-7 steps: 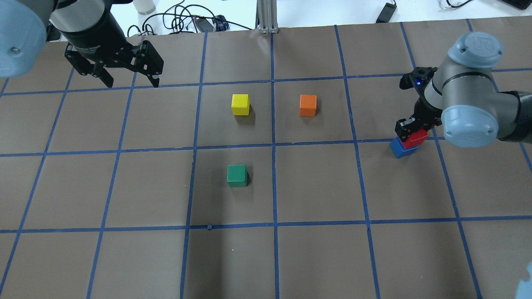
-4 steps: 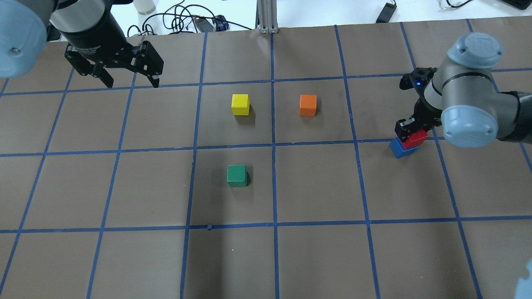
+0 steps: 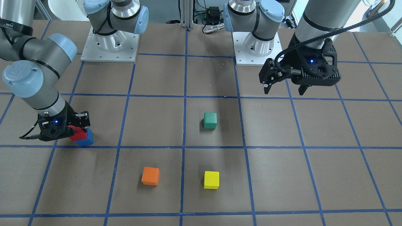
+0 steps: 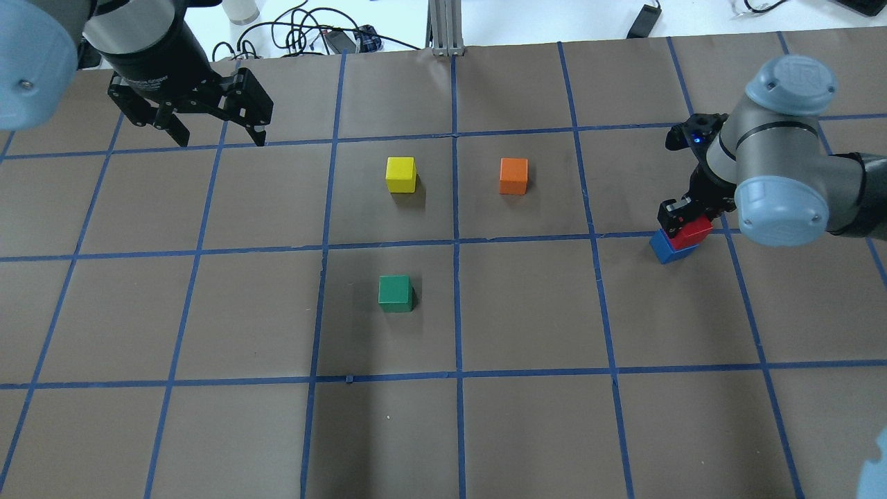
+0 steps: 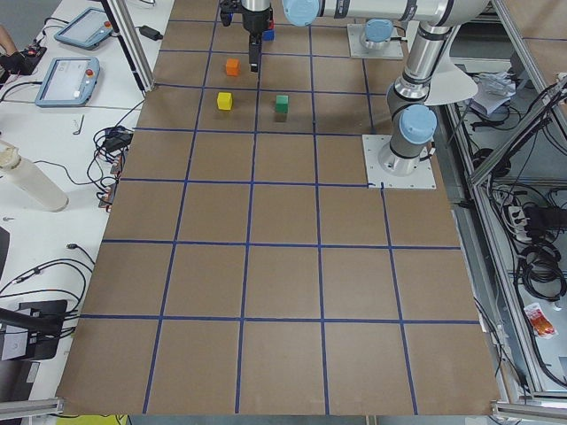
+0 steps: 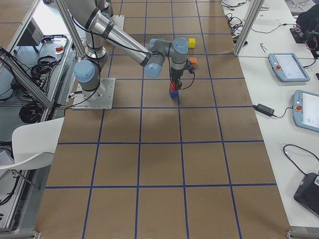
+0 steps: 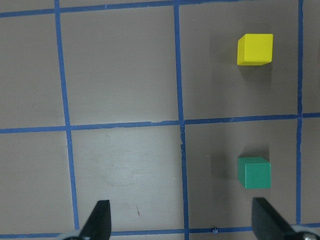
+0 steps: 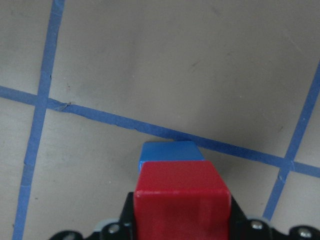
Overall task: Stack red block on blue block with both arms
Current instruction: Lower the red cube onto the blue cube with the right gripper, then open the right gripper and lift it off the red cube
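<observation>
The red block (image 4: 694,233) sits on the blue block (image 4: 665,249) at the table's right side, on a blue tape line. My right gripper (image 4: 684,220) is shut on the red block, its fingers on two opposite sides. The right wrist view shows the red block (image 8: 182,200) between the fingers, with the blue block (image 8: 169,151) showing just beyond it. The front view shows the same stack, red (image 3: 76,133) over blue (image 3: 86,138), and the right gripper (image 3: 69,128). My left gripper (image 4: 220,138) hangs open and empty above the far left of the table (image 3: 284,91).
A yellow block (image 4: 400,174) and an orange block (image 4: 513,175) stand at mid-table. A green block (image 4: 395,292) stands nearer my base. The left wrist view shows the yellow block (image 7: 255,49) and the green block (image 7: 254,172). Cables lie beyond the far edge.
</observation>
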Controlling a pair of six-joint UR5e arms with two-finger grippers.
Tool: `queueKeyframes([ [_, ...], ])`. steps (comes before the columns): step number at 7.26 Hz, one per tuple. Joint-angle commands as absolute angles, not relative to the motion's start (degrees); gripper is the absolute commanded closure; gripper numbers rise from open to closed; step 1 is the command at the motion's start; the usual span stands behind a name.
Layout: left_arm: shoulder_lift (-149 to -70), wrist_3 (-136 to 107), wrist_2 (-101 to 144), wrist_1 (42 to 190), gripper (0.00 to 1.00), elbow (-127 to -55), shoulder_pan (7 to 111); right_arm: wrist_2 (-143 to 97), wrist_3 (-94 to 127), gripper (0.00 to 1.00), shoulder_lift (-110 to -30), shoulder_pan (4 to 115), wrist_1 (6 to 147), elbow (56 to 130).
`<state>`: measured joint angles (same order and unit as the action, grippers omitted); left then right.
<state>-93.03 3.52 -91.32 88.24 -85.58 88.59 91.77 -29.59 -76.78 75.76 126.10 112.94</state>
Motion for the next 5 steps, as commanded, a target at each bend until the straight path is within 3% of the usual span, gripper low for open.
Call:
queueKeyframes([
  [1,-93.1,3.5,-91.3,88.2,0.00,-85.5,88.6,92.0,-29.5,0.20,-76.7,75.8,126.0,112.9],
  [3,-93.0,3.5,-91.3,88.2,0.00,-85.5,88.6,92.1,-29.5,0.12,-76.8,75.8,126.0,112.6],
  [4,-93.0,3.5,-91.3,88.2,0.00,-85.5,88.6,92.2,-29.3,0.00,-77.3,75.7,125.3,111.9],
  [5,-93.0,3.5,-91.3,88.2,0.00,-85.5,88.6,92.3,-28.7,0.00,-78.0,75.7,123.8,110.5],
])
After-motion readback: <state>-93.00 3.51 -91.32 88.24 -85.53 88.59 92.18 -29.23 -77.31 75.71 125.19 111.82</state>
